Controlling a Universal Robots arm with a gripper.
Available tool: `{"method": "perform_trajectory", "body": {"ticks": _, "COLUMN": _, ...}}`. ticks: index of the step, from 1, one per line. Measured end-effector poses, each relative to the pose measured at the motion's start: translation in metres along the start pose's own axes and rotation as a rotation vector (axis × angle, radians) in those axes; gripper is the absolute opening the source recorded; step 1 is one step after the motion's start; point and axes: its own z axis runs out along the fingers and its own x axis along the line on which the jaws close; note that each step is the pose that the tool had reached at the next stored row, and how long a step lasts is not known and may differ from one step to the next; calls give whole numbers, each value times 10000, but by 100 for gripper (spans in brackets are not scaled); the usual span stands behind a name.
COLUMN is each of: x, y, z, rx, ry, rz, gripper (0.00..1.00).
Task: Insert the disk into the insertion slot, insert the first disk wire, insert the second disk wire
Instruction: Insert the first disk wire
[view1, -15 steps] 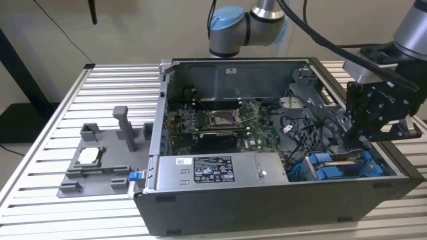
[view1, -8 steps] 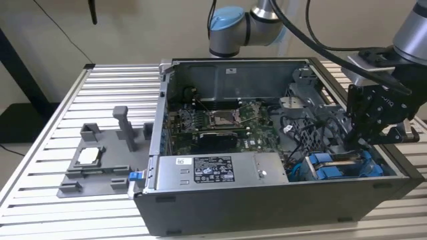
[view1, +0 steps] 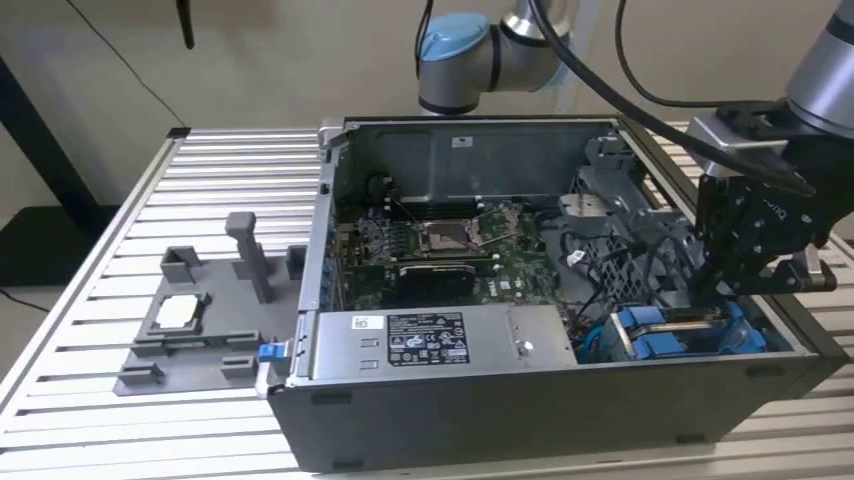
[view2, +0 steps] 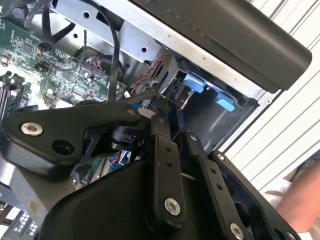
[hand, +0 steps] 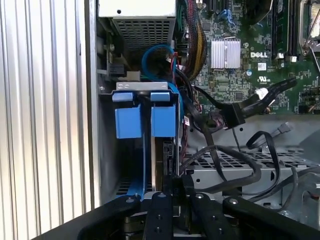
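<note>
Low on the right side of the exterior view, inside the open computer case (view1: 534, 420): the disk (view1: 667, 342), tucked down in its slot. Bright blue frame with two blue tabs on top, the grey body mostly hidden. Right above it, the black gripper (view1: 721, 290), reaching in among black wires (hand: 232, 114). Its fingers are nearly closed. All resting on a ribbed worktop (view1: 107, 300).

backed by a plain beige wall (view1: 267, 60), evenly lit. pale ribbed metal table (view1: 200, 170) in front, dark post (view1: 36, 130) and thin black cable (view1: 127, 58) at the exterior view's left.
</note>
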Motion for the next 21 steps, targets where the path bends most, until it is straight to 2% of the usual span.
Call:
{"method": "perform_trajectory", "body": {"ticks": 13, "x": 19, "y": -27, "z": 38, "rx": -12, "ry": -2, "rz": 327, "gripper": 19}}
{"method": "perform_trajectory", "body": {"ticks": 14, "x": 19, "y": -27, "z": 42, "rx": -24, "ry": -3, "rz": 339, "gripper": 19}}
{"method": "perform_trajectory", "body": {"ticks": 17, "x": 19, "y": -28, "z": 56, "rx": -132, "ry": 6, "rz": 375, "gripper": 19}}
{"method": "perform_trajectory", "body": {"ticks": 21, "x": 20, "y": -29, "z": 84, "rx": -161, "ry": 7, "rz": 401, "gripper": 19}}
